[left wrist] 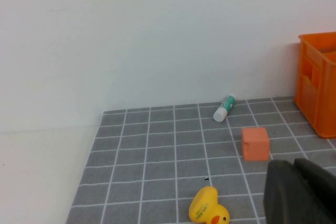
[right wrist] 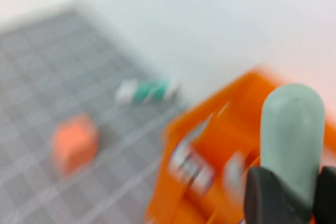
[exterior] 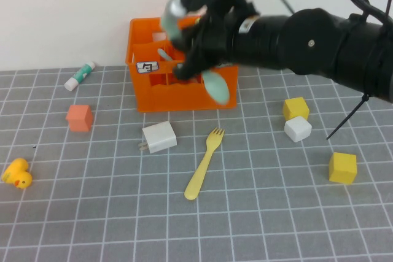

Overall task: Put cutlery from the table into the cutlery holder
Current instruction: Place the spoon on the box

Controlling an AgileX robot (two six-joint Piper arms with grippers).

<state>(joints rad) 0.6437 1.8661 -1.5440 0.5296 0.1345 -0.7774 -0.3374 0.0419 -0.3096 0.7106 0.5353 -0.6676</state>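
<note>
The orange cutlery holder (exterior: 159, 93) stands at the back of the grid-marked table (exterior: 258, 213). My right gripper (exterior: 184, 69) hangs over its front and is shut on a pale mint-green spoon (exterior: 216, 87), whose bowl dangles in front of the crate's right side. The right wrist view shows the spoon's handle (right wrist: 291, 129) clamped in that gripper (right wrist: 294, 184), with the holder (right wrist: 210, 129) blurred behind. A pale grey utensil (exterior: 164, 54) pokes up inside the holder. A yellow fork (exterior: 204, 164) lies on the mat in front. My left gripper (left wrist: 296, 165) is shut and empty, high above the mat's left part.
A white plug block (exterior: 159, 137) lies just left of the fork. An orange cube (exterior: 80, 118), a white-and-green tube (exterior: 80, 76) and a yellow duck (exterior: 17, 173) sit on the left. Two yellow cubes (exterior: 295, 108) (exterior: 342, 167) and a white cube (exterior: 298, 129) sit on the right.
</note>
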